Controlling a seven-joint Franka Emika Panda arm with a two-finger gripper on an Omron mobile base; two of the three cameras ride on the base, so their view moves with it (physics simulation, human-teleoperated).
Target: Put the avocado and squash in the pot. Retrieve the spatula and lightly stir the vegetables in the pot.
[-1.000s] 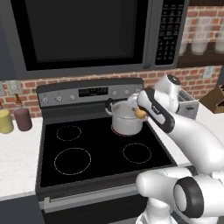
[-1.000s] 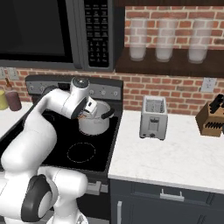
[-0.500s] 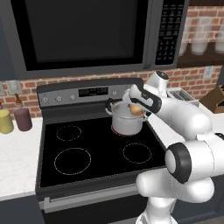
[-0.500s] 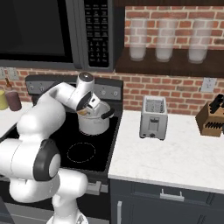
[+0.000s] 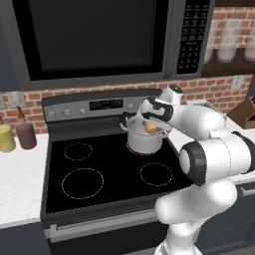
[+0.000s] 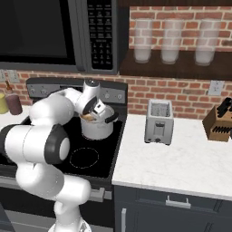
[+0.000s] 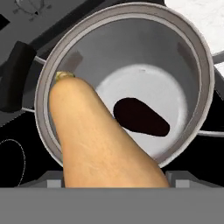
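Note:
The tan-orange squash (image 7: 94,144) hangs neck-first over the mouth of the steel pot (image 7: 199,61), with my gripper (image 5: 149,122) shut on its thick end. The dark avocado (image 7: 141,117) lies on the pot's floor. From the left base view the squash (image 5: 151,128) shows just above the rim of the pot (image 5: 144,143), which stands on the back right burner. The right base view has the gripper (image 6: 94,113) at the pot (image 6: 97,130) with the squash (image 6: 89,117) under it. The spatula is out of view.
A microwave (image 5: 99,40) hangs low over the black stove (image 5: 99,169). A toaster (image 6: 158,121) and a knife block (image 6: 219,122) stand on the white counter to the right. A yellow jar (image 5: 7,138) and a dark red jar (image 5: 26,135) sit at the left.
The hand has carried the squash a little left, from beside the pot's right rim to over its mouth. The elbow has risen higher. The grip is unchanged.

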